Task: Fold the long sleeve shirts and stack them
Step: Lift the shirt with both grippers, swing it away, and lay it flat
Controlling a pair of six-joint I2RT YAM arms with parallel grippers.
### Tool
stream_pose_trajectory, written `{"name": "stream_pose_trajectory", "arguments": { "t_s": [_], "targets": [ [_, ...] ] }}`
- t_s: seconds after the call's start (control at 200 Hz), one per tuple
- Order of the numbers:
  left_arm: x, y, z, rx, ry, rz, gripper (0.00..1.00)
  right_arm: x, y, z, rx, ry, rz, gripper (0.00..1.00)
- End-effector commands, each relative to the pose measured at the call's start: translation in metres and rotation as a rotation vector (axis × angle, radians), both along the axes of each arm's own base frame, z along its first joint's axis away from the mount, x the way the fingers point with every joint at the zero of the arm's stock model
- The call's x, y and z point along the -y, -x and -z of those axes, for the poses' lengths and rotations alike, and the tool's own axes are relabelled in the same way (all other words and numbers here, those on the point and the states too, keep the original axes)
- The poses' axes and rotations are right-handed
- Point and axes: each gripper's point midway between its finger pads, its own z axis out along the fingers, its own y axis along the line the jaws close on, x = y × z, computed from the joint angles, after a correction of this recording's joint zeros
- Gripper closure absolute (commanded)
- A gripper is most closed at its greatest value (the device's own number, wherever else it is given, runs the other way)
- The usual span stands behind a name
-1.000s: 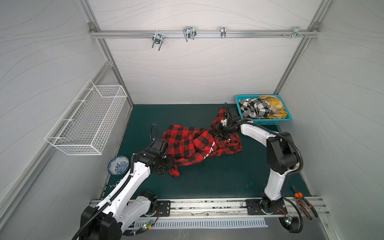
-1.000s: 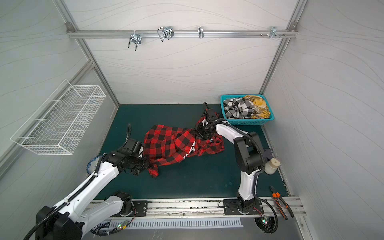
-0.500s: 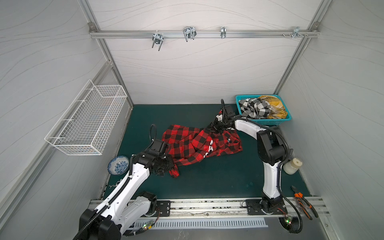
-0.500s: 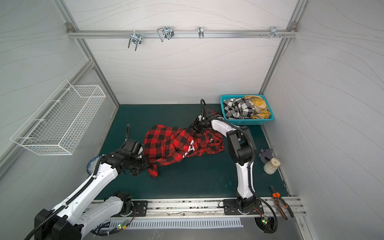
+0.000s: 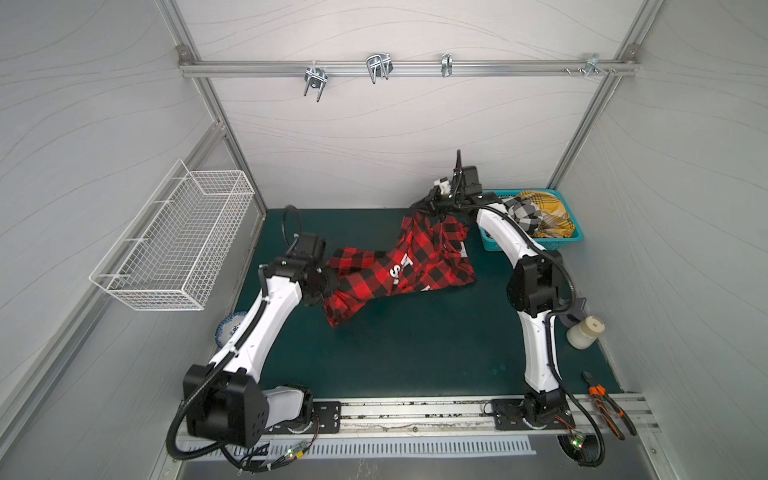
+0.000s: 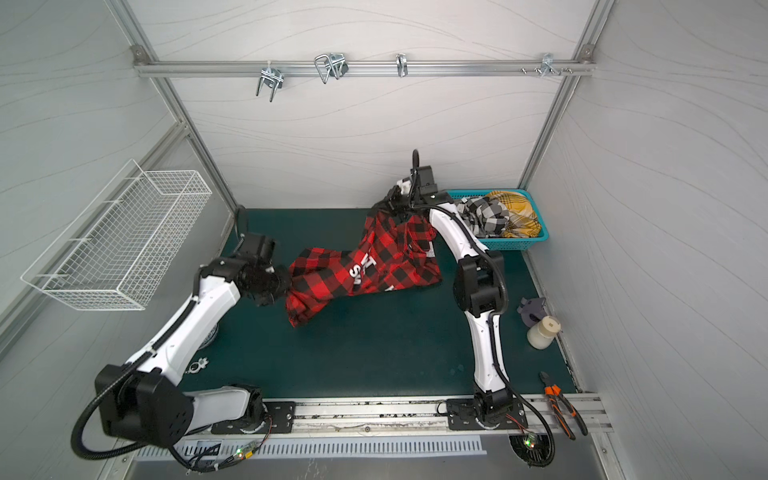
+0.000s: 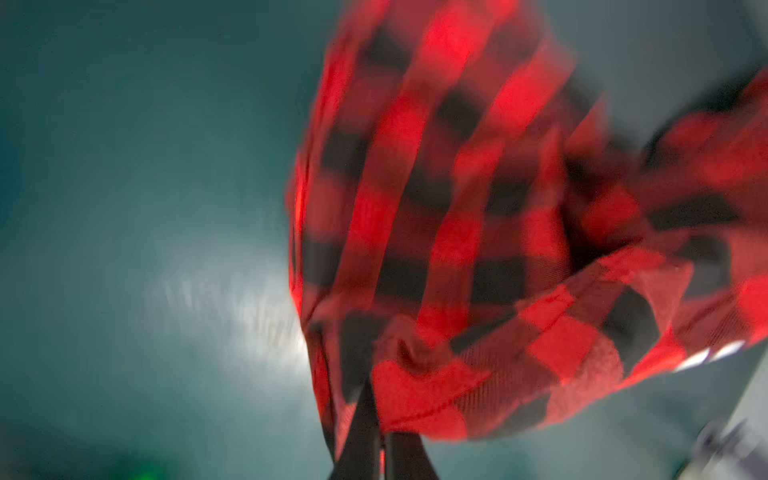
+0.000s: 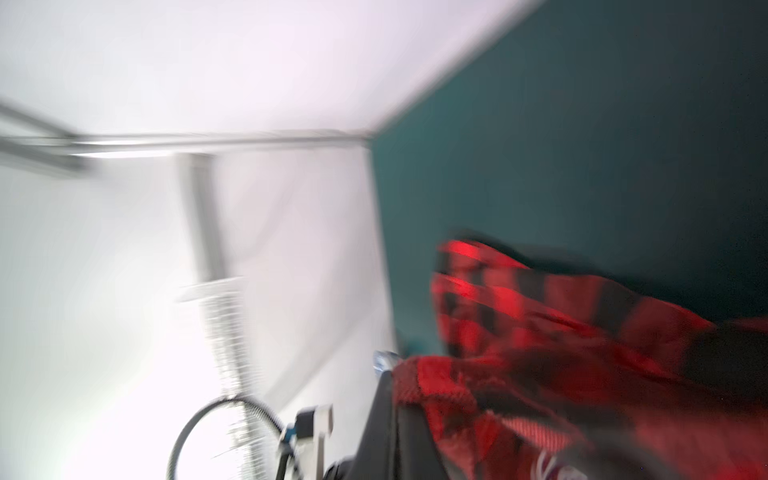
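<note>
1. The left claw (image 7: 380, 432), at about 9 o'clock on the counter (image 5: 415, 353), stays clenched on the left end of the red shirt (image 5: 415, 266). It has risen a little, and a loose fold hangs below it.
2. The red shirt is no longer a low heap. It now stretches from 9 o'clock up to 1 o'clock, with white lettering showing mid-cloth. Its right edge rests on the counter.
3. The right claw (image 5: 434, 203) was half open over the shirt a second ago. It is now clenched on a bunch at the far edge and has lifted it to 1 o'clock, just beside the basket (image 5: 536, 245).
4. The basket, at 2 o'clock, holds the check shirt (image 5: 523, 212) and the yellow shirt (image 5: 548, 212), both crumpled.
5. With both ends now gripped, this looks like the spreading step. Nothing is folded or stacked yet, so the task is at an early stage. I cannot tell whether either claw holds collar, hem or sleeve.
</note>
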Motion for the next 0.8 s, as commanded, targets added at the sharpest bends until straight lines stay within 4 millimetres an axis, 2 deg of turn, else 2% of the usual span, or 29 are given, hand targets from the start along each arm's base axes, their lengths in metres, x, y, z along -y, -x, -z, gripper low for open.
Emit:
{"name": "stream_pose_trajectory", "arguments": {
  "t_s": [0.0,0.03,0.065,0.105,0.145,0.19,0.23,0.275,0.295,0.36,0.455,0.54,0.585,0.655,0.715,0.795],
  "targets": [
    [-0.061,-0.052,-0.095,0.248,-0.12,-0.209,1.0,0.052,0.019,-0.15,0.175,-0.217,0.011,1.0],
    [-0.07,-0.056,-0.12,0.304,-0.142,-0.246,1.0,0.069,0.023,-0.165,0.177,-0.237,0.027,1.0],
    [-0.079,-0.055,-0.141,0.347,-0.175,-0.286,1.0,0.085,0.032,-0.178,0.175,-0.248,0.036,1.0],
    [-0.086,-0.052,-0.158,0.389,-0.199,-0.318,1.0,0.101,0.042,-0.18,0.161,-0.237,0.044,1.0],
    [-0.089,-0.045,-0.165,0.411,-0.215,-0.334,1.0,0.115,0.052,-0.168,0.125,-0.21,0.051,1.0],
    [-0.089,-0.038,-0.159,0.409,-0.214,-0.332,1.0,0.129,0.062,-0.144,0.081,-0.166,0.066,1.0],
    [-0.089,-0.031,-0.141,0.371,-0.221,-0.328,1.0,0.141,0.073,-0.118,0.049,-0.126,0.085,1.0],
    [-0.086,-0.023,-0.11,0.307,-0.218,-0.308,1.0,0.155,0.087,-0.085,0.006,-0.085,0.111,1.0],
    [-0.083,-0.02,-0.099,0.289,-0.205,-0.295,1.0,0.161,0.092,-0.062,-0.032,-0.068,0.12,1.0],
    [-0.063,-0.007,-0.037,0.168,-0.122,-0.218,1.0,0.171,0.112,0.0,-0.117,-0.018,0.132,1.0],
    [-0.025,0.025,0.055,-0.038,0.038,-0.134,1.0,0.172,0.147,0.098,-0.261,0.086,0.109,1.0],
    [0.001,0.057,0.115,-0.171,0.098,-0.102,1.0,0.174,0.179,0.173,-0.364,0.187,0.086,1.0],
    [0.006,0.071,0.135,-0.223,0.106,-0.098,1.0,0.174,0.195,0.205,-0.412,0.228,0.077,1.0],
    [0.006,0.09,0.157,-0.298,0.102,-0.115,1.0,0.17,0.218,0.238,-0.456,0.26,0.047,1.0],
    [0.004,0.1,0.167,-0.343,0.093,-0.127,1.0,0.17,0.238,0.26,-0.486,0.317,0.029,1.0],
    [0.002,0.105,0.17,-0.374,0.079,-0.133,1.0,0.175,0.26,0.281,-0.532,0.375,0.023,1.0]
  ]
}}
